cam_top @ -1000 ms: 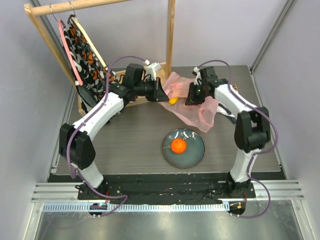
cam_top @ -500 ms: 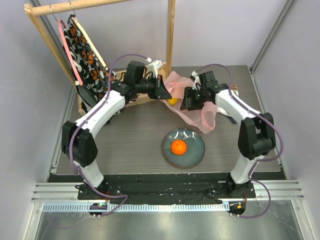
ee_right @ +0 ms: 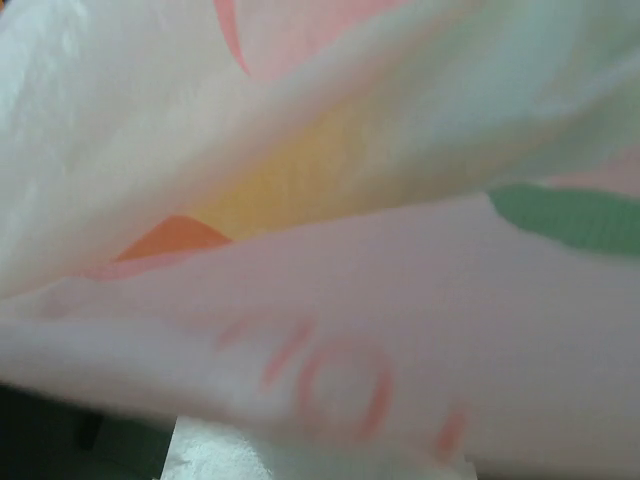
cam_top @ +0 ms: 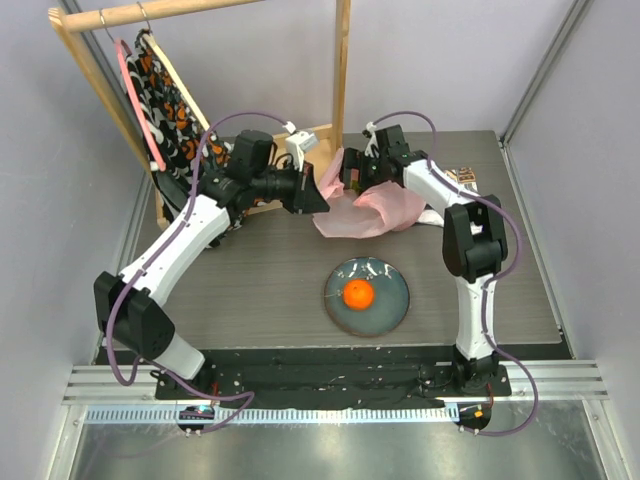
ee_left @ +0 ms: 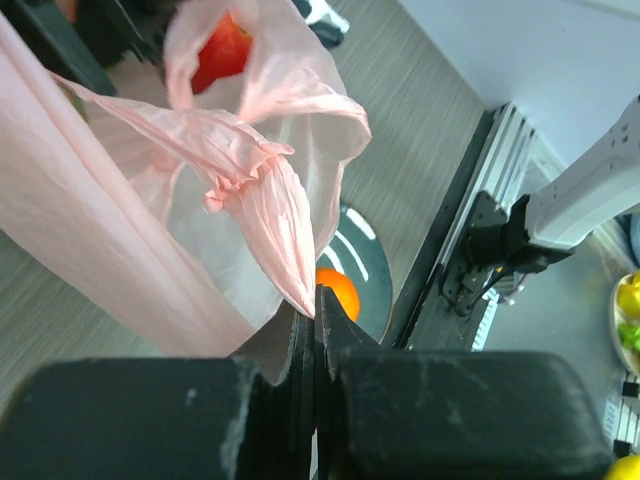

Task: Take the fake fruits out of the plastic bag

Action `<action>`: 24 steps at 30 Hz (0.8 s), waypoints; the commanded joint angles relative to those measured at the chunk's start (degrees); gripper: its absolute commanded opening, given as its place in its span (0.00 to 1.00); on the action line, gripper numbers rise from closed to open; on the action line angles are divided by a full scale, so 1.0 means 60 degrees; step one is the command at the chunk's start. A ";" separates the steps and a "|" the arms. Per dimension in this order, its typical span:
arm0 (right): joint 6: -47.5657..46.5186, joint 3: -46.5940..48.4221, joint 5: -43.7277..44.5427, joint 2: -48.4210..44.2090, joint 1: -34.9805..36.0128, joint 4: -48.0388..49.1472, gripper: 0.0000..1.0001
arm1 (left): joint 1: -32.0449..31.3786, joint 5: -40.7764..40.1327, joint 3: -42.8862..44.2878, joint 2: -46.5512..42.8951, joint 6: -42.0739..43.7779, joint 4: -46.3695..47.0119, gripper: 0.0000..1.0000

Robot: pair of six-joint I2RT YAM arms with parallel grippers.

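Biggest worry here: the left pincer (ee_left: 315, 322) is clamped flat on just a thin twist of the plastic bag (cam_top: 365, 212). One tug could tear the film or let it slip out, and the bag would flop over the fruit. The right pincer (cam_top: 352, 172) is up against the bag, fully open, and its own camera shows nothing but pink film.

Contents: the bag, slumped at the back of the desk (cam_top: 250, 270), has a red fruit (ee_left: 222, 52) inside. There's probably also a yellow fruit (ee_right: 290, 190) and a green patch (ee_right: 570, 215) showing through. The plate (cam_top: 398, 312) holds one orange (cam_top: 357, 293).
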 commanded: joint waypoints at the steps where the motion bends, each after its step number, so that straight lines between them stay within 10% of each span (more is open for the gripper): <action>1: 0.0535 0.1175 0.0350 0.0901 0.0134 0.0522 1.00 | -0.0126 0.0527 0.0030 0.0064 0.0739 -0.0650 0.00; 24: 0.0931 0.0869 -0.0046 0.0009 -0.0129 -0.0006 1.00 | -0.0331 0.0044 0.0440 0.0577 -0.0183 -0.0079 0.00</action>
